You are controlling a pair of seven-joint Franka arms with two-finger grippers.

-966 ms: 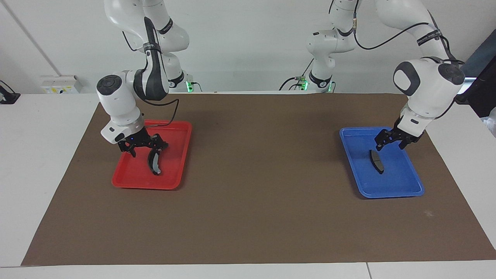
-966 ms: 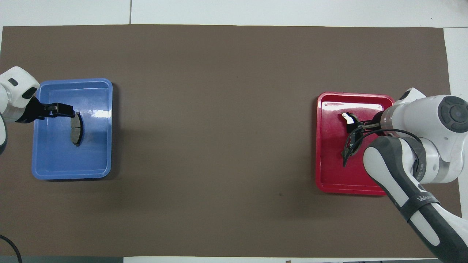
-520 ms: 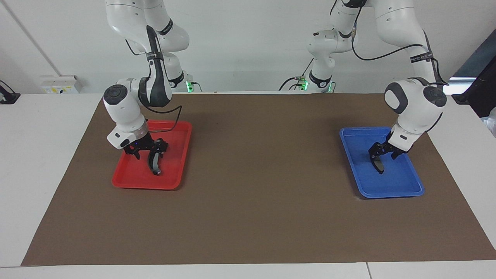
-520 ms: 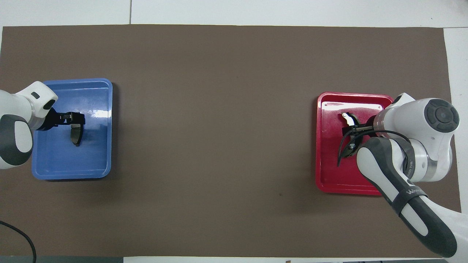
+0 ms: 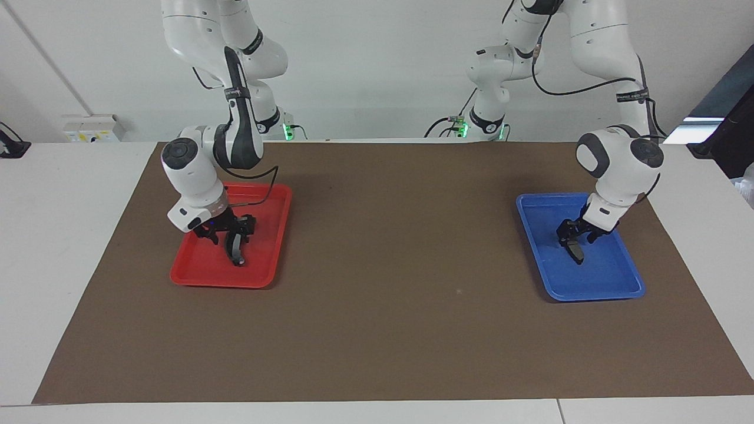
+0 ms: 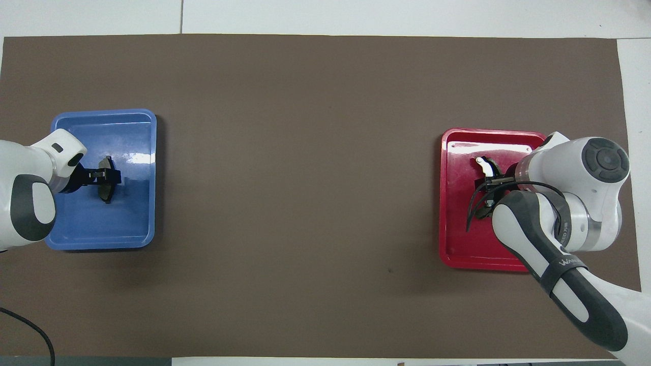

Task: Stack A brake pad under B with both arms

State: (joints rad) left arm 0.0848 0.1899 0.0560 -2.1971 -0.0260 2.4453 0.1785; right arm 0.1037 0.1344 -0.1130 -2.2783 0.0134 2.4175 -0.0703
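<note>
The A brake pad (image 5: 578, 254), short and plain dark grey, lies in the blue tray (image 5: 595, 290) toward the left arm's end of the table. My left gripper (image 5: 576, 240) is low over it, fingers open and straddling its middle; in the overhead view the gripper (image 6: 109, 175) covers the pad's (image 6: 106, 193) centre. B (image 5: 237, 252), the longer black crescent with a grey strip, lies in the red tray (image 5: 200, 272). My right gripper (image 5: 227, 235) is low over it, open, fingers either side. In the overhead view both ends of B (image 6: 484, 164) show past the right gripper (image 6: 489, 182).
A brown mat (image 5: 389, 265) covers the table between the two trays. The blue tray (image 6: 101, 236) and the red tray (image 6: 457, 249) stand at opposite ends. A black cable hangs from the right arm over the red tray.
Both grippers have come down into their trays, the left onto the A brake pad and the right onto B. Both pads lie where they were.
</note>
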